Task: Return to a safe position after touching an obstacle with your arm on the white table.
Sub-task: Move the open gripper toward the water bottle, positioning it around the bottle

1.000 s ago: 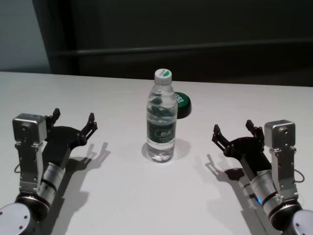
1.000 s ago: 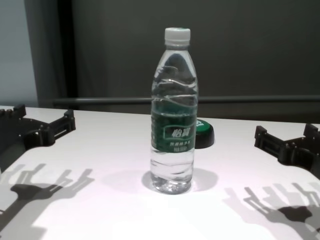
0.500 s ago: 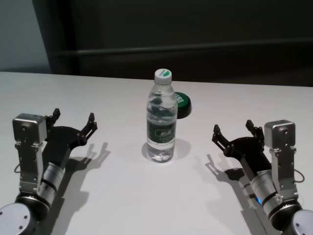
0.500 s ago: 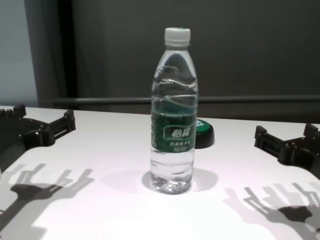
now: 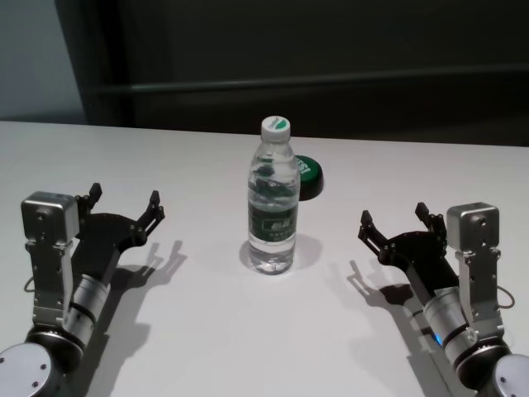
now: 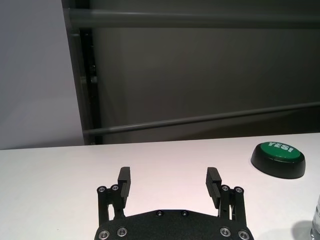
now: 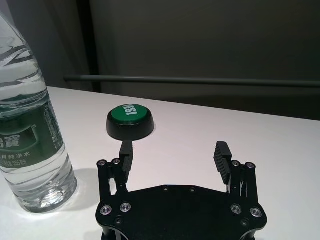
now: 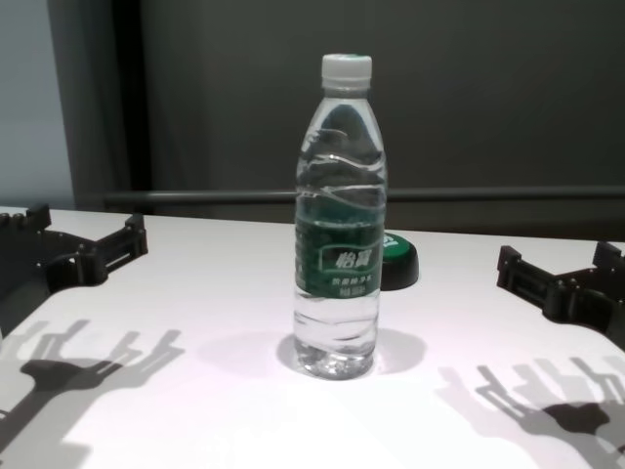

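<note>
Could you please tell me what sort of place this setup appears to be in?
Probably a robot test bench: a bare white table, one water bottle, a green button, dark panelled wall behind.

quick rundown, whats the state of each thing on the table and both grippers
water bottle: upright on the white table, white cap on, touched by neither gripper
black-and-green disc: flat on the table just behind the bottle, green face up
left gripper: open, empty, on the bottle's left and apart from it
right gripper: open, empty, on the bottle's right and apart from it
</note>
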